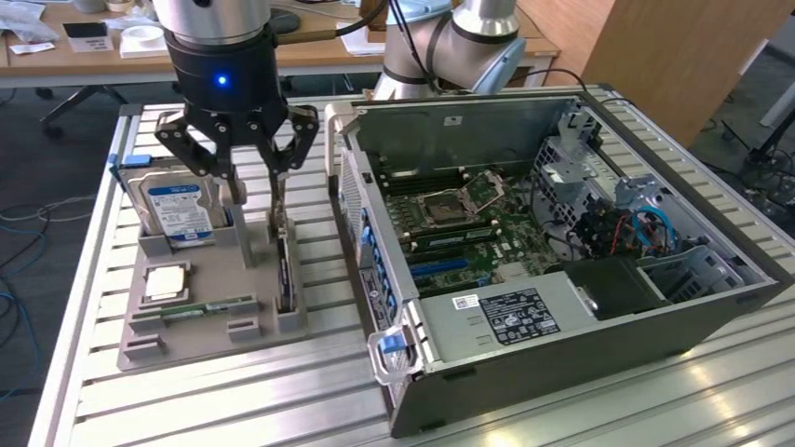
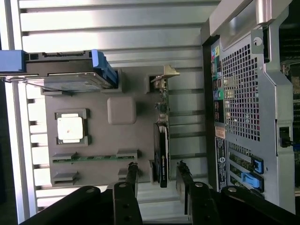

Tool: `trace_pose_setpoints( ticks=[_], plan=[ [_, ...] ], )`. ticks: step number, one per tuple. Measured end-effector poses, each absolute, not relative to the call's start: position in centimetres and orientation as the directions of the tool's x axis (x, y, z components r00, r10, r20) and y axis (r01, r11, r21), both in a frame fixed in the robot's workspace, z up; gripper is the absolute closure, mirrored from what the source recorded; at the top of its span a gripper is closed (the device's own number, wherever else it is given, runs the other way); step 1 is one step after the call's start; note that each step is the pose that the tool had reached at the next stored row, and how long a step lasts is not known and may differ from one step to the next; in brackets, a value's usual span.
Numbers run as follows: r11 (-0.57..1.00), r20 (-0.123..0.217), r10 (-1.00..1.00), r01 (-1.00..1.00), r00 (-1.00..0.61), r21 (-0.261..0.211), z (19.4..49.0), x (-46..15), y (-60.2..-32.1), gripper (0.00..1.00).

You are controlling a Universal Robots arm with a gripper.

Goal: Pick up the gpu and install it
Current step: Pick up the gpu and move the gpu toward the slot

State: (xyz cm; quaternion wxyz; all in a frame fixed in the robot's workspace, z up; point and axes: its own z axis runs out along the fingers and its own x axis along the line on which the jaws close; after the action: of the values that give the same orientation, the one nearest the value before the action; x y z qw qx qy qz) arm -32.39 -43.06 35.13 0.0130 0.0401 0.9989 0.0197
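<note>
The gpu [image 1: 285, 265] [image 2: 161, 154] stands on its edge in a slot of the grey parts holder [image 1: 218, 270] [image 2: 105, 140], a thin dark card with a silver bracket at one end. My gripper [image 1: 255, 186] [image 2: 158, 176] hangs over the holder, open. Its black fingers [image 2: 132, 176] stand either side of the card's end with a gap on each side, and nothing is held. In the exterior view the open computer case [image 1: 559, 233] lies to the right of the holder, motherboard [image 1: 460, 228] exposed.
On the same holder are a silver hard drive [image 1: 174, 209] [image 2: 65, 77] in a blue bracket, a square processor [image 1: 166, 281] [image 2: 70, 127] and a narrow green memory stick [image 1: 205, 307] [image 2: 93, 158]. All rest on a slatted aluminium table [image 1: 249, 391]. The case's perforated rear panel [image 2: 241, 93] stands close beside the card.
</note>
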Motion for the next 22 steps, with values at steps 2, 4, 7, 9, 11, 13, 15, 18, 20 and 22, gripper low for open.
trace_pose_setpoints(
  ticks=[2, 4, 7, 9, 11, 13, 15, 18, 20, 22],
  plan=[
    [0.996, -0.024, 0.081, 0.08, -0.996, 0.04, 35.1, -32.4, -43.1, 0.51],
    [0.996, -0.024, 0.081, 0.08, -0.996, 0.04, 35.1, -32.4, -43.1, 0.51],
    [0.996, -0.024, 0.081, 0.08, -0.996, 0.04, 35.1, -32.4, -43.1, 0.51],
    [0.996, -0.024, 0.081, 0.08, -0.996, 0.04, 34.9, -32.4, -43.1, 0.51],
    [0.996, -0.024, 0.081, 0.08, -0.996, 0.04, 34.6, -32.4, -43.1, 0.51],
    [0.996, -0.024, 0.081, 0.08, -0.996, 0.04, 34.3, -32.4, -43.1, 0.51],
    [0.996, -0.024, 0.081, 0.08, -0.996, 0.04, 34.0, -32.4, -43.1, 0.51],
    [0.996, -0.024, 0.081, 0.08, -0.996, 0.04, 33.6, -32.4, -43.1, 0.51],
    [0.996, -0.024, 0.081, 0.08, -0.996, 0.04, 33.6, -32.4, -43.1, 0.51],
    [0.996, -0.024, 0.081, 0.08, -0.996, 0.04, 33.6, -32.4, -43.1, 0.51]
  ],
)
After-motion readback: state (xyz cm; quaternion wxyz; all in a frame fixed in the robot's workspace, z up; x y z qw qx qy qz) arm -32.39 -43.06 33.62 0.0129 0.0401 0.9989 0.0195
